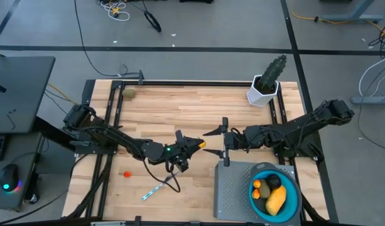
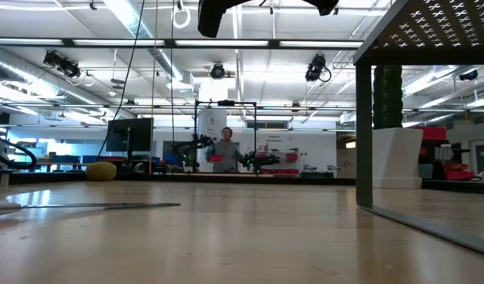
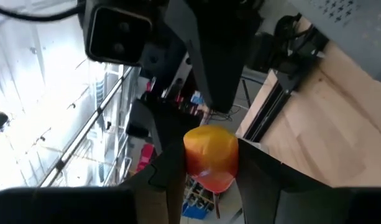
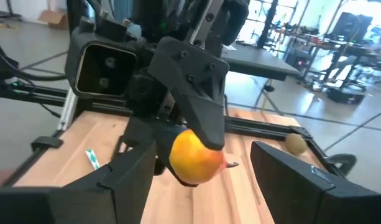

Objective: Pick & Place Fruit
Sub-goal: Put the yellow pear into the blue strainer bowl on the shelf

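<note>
My left gripper point(image 1: 197, 145) is over the table's middle, shut on a small orange-yellow fruit point(image 4: 193, 155) with a red underside point(image 3: 209, 155). My right gripper point(image 1: 212, 140) faces it from the right and is open. Its fingers point(image 4: 122, 177) stand on either side of the fruit without touching it. A blue bowl point(image 1: 296, 199) on a grey perforated stand point(image 1: 233, 188) holds a yellow oblong point(image 1: 276, 201), a black ball point(image 1: 274, 182), an olive-brown piece and an orange one. A tiny red fruit point(image 1: 126, 174) lies on the table's left part. An olive ball point(image 1: 129, 93) sits at the far left corner. My left gripper pinches the orange-yellow fruit point(image 3: 210, 146) between its two fingers point(image 4: 199, 106), one on each side. The fingers come roughly level from the table's left. The fruit is lifted clear of the table.
A cactus in a white pot point(image 1: 265, 88) stands at the far right. A thin white-and-blue stick point(image 1: 154, 188) lies near the front edge, left of the stand. A black frame rims the table. A person point(image 2: 226, 150) stands far off in the room.
</note>
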Controlling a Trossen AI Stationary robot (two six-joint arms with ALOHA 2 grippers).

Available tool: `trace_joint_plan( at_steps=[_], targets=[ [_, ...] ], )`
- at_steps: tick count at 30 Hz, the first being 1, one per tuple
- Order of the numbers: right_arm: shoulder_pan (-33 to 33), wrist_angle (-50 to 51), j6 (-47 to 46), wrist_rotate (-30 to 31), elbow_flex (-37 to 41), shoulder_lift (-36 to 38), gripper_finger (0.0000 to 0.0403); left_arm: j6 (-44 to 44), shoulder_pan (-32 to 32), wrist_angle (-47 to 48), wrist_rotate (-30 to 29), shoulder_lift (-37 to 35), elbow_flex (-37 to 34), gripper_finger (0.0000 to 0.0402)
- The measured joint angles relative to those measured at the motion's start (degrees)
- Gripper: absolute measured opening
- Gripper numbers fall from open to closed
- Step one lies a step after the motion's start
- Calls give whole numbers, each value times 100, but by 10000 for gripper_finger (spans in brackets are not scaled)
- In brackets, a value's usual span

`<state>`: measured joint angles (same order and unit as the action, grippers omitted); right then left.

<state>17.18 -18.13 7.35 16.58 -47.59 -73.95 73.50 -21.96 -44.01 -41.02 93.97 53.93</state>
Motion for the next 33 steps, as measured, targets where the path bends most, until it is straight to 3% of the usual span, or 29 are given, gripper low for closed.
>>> trace_joint_plan(
  at_steps=[18,33],
  targets=[
    [-36,-139,-70,-72,2,-219,272,89,9,-5,175,-11,0,131],
    [-34,-133,-68,-72,2,-214,165,32,20,2,276,-13,-4,131]
  ],
)
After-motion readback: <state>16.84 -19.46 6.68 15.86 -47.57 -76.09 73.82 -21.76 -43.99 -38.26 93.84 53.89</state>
